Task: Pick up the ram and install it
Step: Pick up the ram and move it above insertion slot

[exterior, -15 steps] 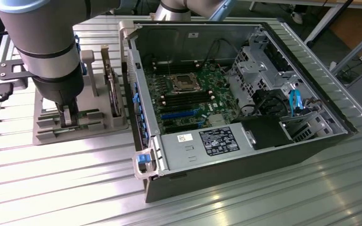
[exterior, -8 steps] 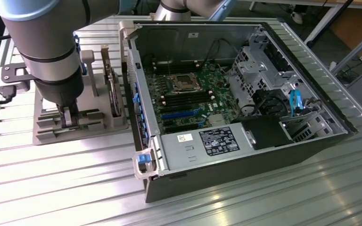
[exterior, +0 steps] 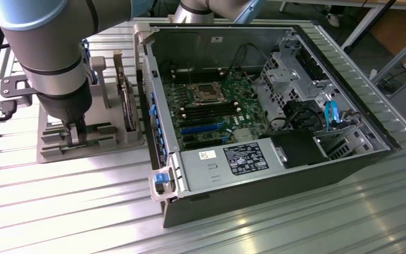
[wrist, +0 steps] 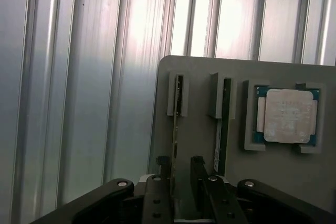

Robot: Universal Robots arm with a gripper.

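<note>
Our jaws stand open astride the ram (wrist: 178, 95), one on each side, not yet clamped. It stands on edge in the holder (wrist: 197, 69), in the slot farthest from the processor (wrist: 286, 116), its twin (wrist: 226, 98) alongside. We judge it light, stiff and fragile, best gripped gently by its flat faces.

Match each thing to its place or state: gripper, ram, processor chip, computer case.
Things: 1 gripper; 2 ram; 3 processor chip; 4 computer case.
Places: A lying open on the table; B on edge in a holder slot; C flat in a square recess; D open, astride a ram.
Pairs: 1-D, 2-B, 3-C, 4-A.
</note>
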